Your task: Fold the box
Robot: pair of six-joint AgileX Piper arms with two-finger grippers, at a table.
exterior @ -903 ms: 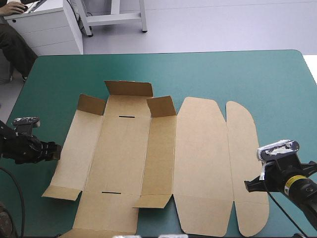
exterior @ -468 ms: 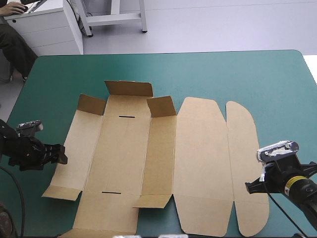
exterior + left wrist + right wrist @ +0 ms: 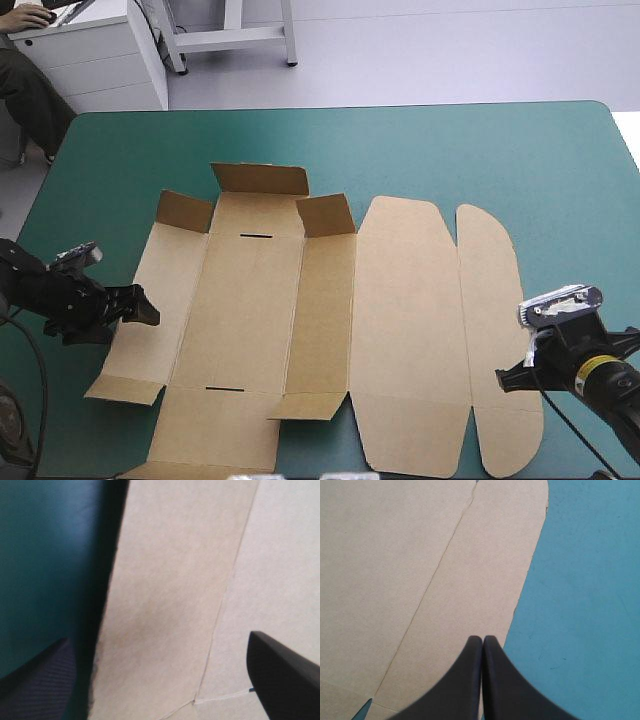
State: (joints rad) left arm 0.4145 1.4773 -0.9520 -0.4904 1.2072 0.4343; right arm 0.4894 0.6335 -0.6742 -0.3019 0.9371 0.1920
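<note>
While the brown box [image 3: 400, 330] lies spread flat on the desk [image 3: 450, 140], we see it reach from the left third of the teal-green cover [image 3: 560, 200] to well right of the middle, with its near end at the desk's near edge. Most of the board is down flat. Only the three small flaps [image 3: 258, 178] at its far left end stand tilted up. Two more corner tabs [image 3: 125, 388] at the near left lie nearly flat. Two thin slots [image 3: 255, 236] mark the wide middle panel, one far and one near.

We find the left jaws released, spread wide at the outer edge of the left side panel [image 3: 160, 290]. From the left wrist, one jaw is over the cover and the other over the board. The panel's edge runs between them, with a dark shadow along it.

We find the right jaws clenched to a single point, with nothing between them. They sit over the near right part of the rounded outer flap [image 3: 490, 290], just inside its curved edge, with bare cover beside them to the right. The two arms are well apart, with the whole sheet between them.
</note>
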